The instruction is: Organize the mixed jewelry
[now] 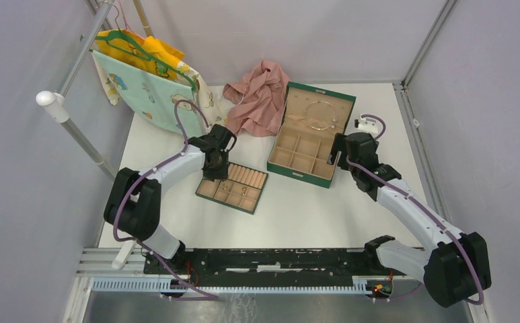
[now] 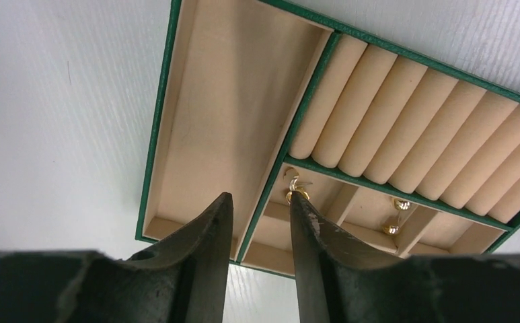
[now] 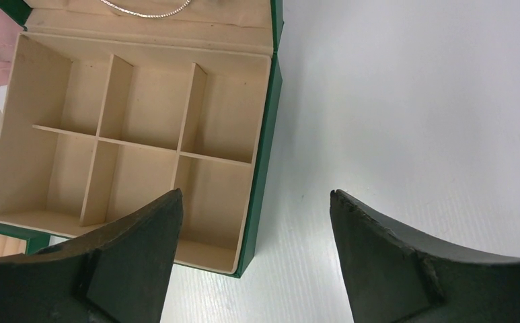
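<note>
Bright, even, diffuse light falls from overhead. The white table (image 1: 297, 202) is close to washed out, with a pale sheen just past the right gripper (image 3: 255, 192). Shadows are soft: a faint one lies under the left gripper (image 2: 260, 196) on the tan tray (image 2: 223, 87), and there is mild shade inside the green box (image 3: 264, 155) ahead of the right fingers (image 3: 136, 256). In both wrist views the black fingers nearest the lens look dark and slightly soft, while surfaces ahead of them are crisp. Gold pieces (image 2: 399, 204) just beyond the left fingertips show small glints. The overhead view is mildly grainy.
</note>
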